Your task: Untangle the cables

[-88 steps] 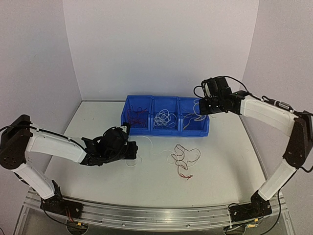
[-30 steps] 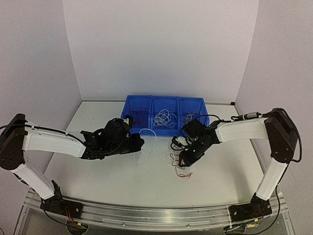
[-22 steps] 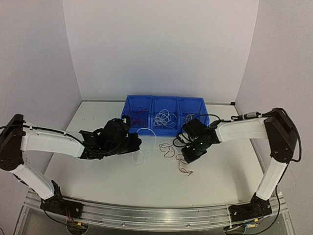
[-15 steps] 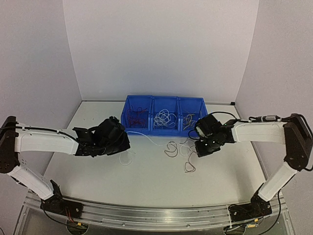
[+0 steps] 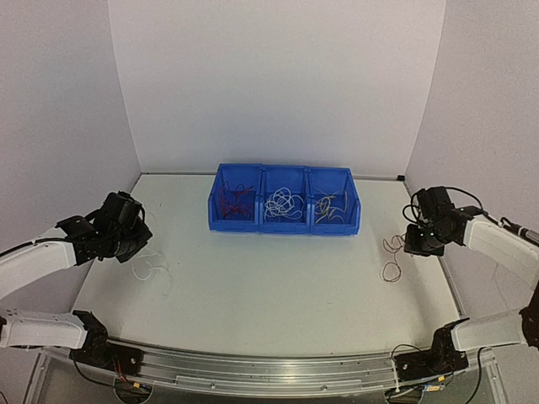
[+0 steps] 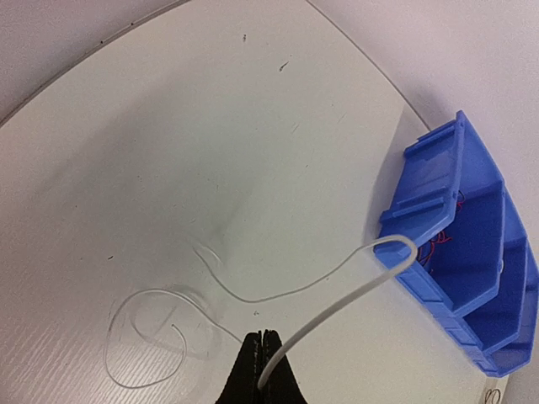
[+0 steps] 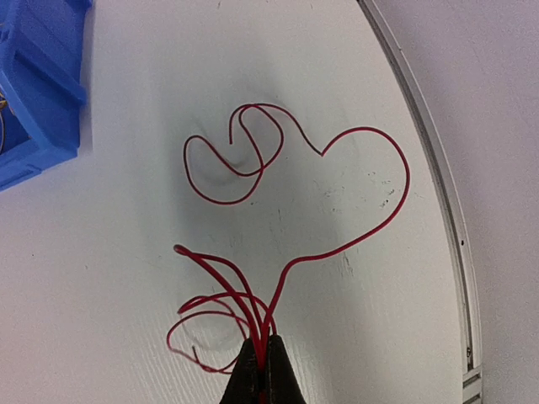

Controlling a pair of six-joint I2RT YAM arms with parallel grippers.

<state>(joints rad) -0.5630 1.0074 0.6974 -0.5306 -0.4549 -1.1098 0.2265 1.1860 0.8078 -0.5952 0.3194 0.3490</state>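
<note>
The cables are in two lots, one at each side of me. A white wire [image 6: 337,305] is pinched in my left end effector [image 6: 262,338], the fingers pressed together on it. From there it rises in an arc toward the corner of the bin, bends in a tight loop and runs back down. More thin white curls lie on the worktop [image 5: 269,295] just in front of the fingers, at its left side.

The red wires [image 7: 337,244], several of them, are pinched in my right end effector [image 7: 260,347], its fingers also pressed together. They fan out in loose loops over the worktop close to its right edge.

The two lots are well apart. Between them, at the back, stands the blue bin [image 5: 285,227]. Its left compartment holds more red wires, the middle one white, the right one yellow-orange.
</note>
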